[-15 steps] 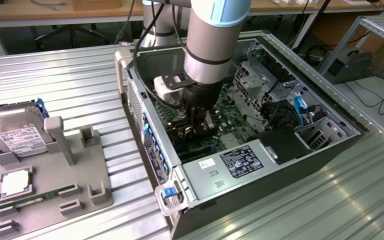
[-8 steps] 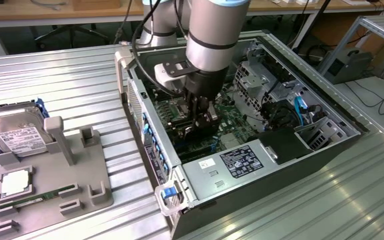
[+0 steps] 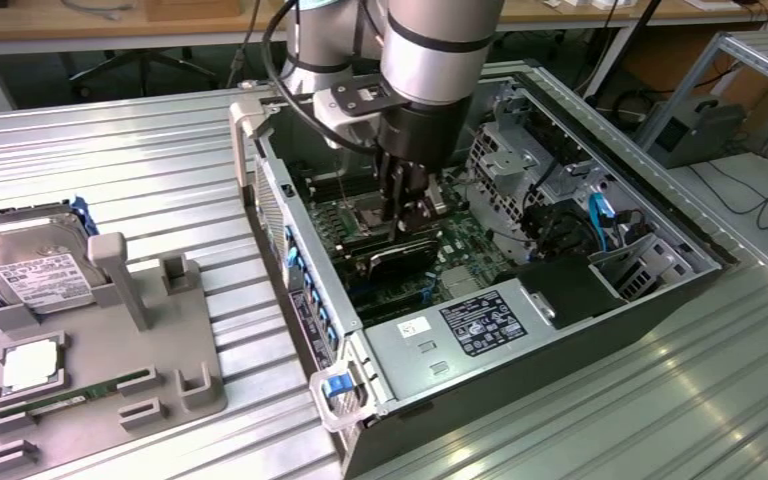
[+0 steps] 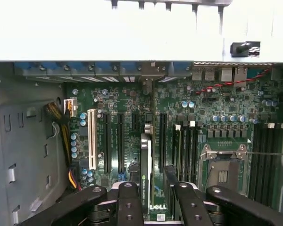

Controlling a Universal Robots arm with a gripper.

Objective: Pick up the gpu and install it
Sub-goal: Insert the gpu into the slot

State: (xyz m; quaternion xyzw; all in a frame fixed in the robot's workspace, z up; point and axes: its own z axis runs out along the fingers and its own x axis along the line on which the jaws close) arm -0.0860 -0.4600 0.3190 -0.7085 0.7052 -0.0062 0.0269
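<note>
Inside the open computer case [image 3: 531, 300] lying on the metal worktop [image 3: 117, 160], the gripper [image 3: 404, 215] reaches down over the green motherboard [image 4: 212, 108]. Its fingers [image 4: 129, 202] stand fairly wide apart, one on each side of the gpu [image 4: 146, 160], which stands on edge among the expansion slots [image 4: 106, 141]; not yet clamped on it, card seen edge-on in the wrist view, black face and shiny rim in the exterior view. On the exterior view's left, a grey fixture tray [image 3: 104, 350] holds a hard drive [image 3: 31, 265], a memory stick [image 3: 71, 395] and a CPU chip [image 3: 24, 365], well apart from the case.
</note>
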